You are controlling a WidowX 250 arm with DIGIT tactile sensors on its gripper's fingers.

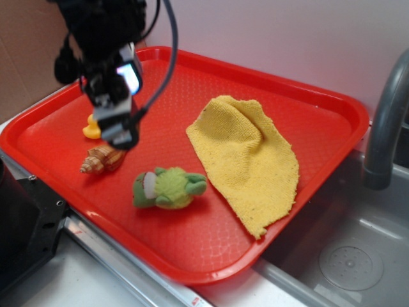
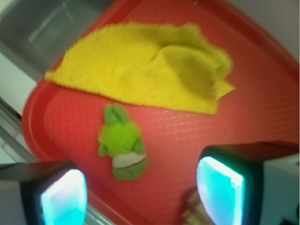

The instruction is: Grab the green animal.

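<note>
- Exterior: my gripper (image 1: 118, 112) hangs over the seashell (image 1: 102, 158) and duck (image 1: 92, 128); green animal (image 1: 167, 187) lies at its 4 o'clock on the red tray (image 1: 319, 102).
- Wrist alone: my fingers (image 2: 220, 187) stand apart, empty; the animal lies free between them, yellow cloth (image 2: 145, 65) at 12 o'clock.

On your tray (image 1: 307, 96), the animal (image 1: 167, 187) lies near the front edge, the cloth (image 1: 246, 157) just to its right. The shell (image 1: 101, 158) sits left of the animal, the duck (image 1: 92, 128) behind the shell. The gripper (image 1: 118, 121) hangs above both. A sink (image 1: 358, 256) adjoins the tray's right.

No text, label or number is legible anywhere.
</note>
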